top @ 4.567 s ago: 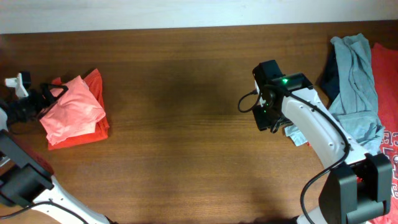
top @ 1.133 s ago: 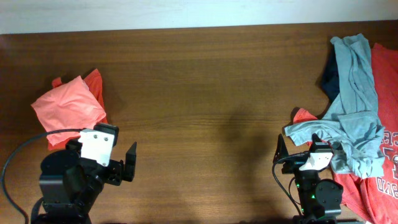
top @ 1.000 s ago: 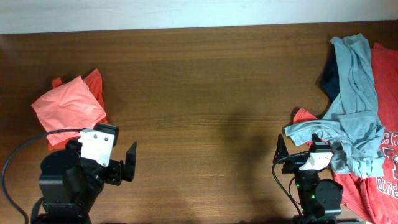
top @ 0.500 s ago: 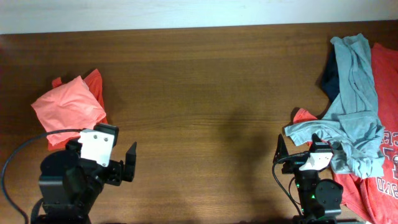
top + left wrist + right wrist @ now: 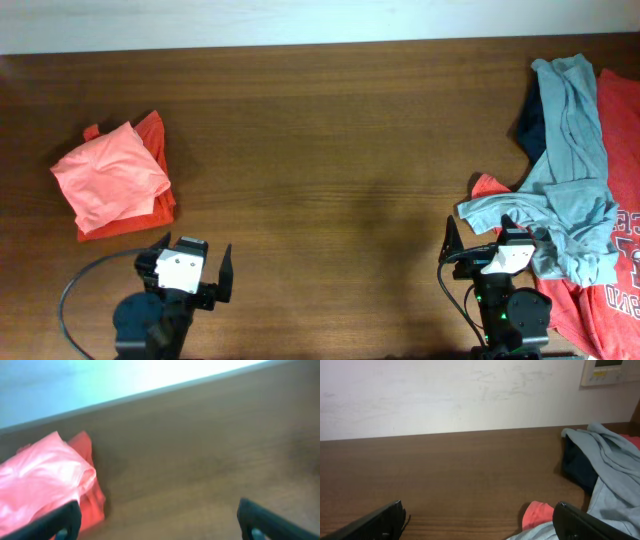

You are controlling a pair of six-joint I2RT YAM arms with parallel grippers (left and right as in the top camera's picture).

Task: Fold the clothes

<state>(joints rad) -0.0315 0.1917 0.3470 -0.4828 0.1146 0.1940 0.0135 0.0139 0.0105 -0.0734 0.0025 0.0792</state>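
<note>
A folded salmon-pink shirt (image 5: 108, 180) lies at the table's left on a folded red-orange one (image 5: 155, 130); the left wrist view shows both, pink (image 5: 40, 480) over orange (image 5: 94, 505). At the right edge is an unfolded heap of clothes: a grey-teal shirt (image 5: 572, 160) draped over a red one (image 5: 622, 120) and a navy one (image 5: 530, 125). My left gripper (image 5: 192, 255) is open and empty at the near edge, below and right of the folded stack. My right gripper (image 5: 480, 235) is open and empty too, just in front of the heap's grey sleeve (image 5: 615, 460).
The bare brown table (image 5: 330, 150) runs between the stack and the heap. A red-orange corner (image 5: 537, 515) pokes out from under the grey shirt near my right finger. A white wall with a control panel (image 5: 610, 371) stands behind the far edge.
Both arms have drawn back from the clothes to the near edge. In the last half second the left arm dropped lower and shifted right. The right arm stayed still.
</note>
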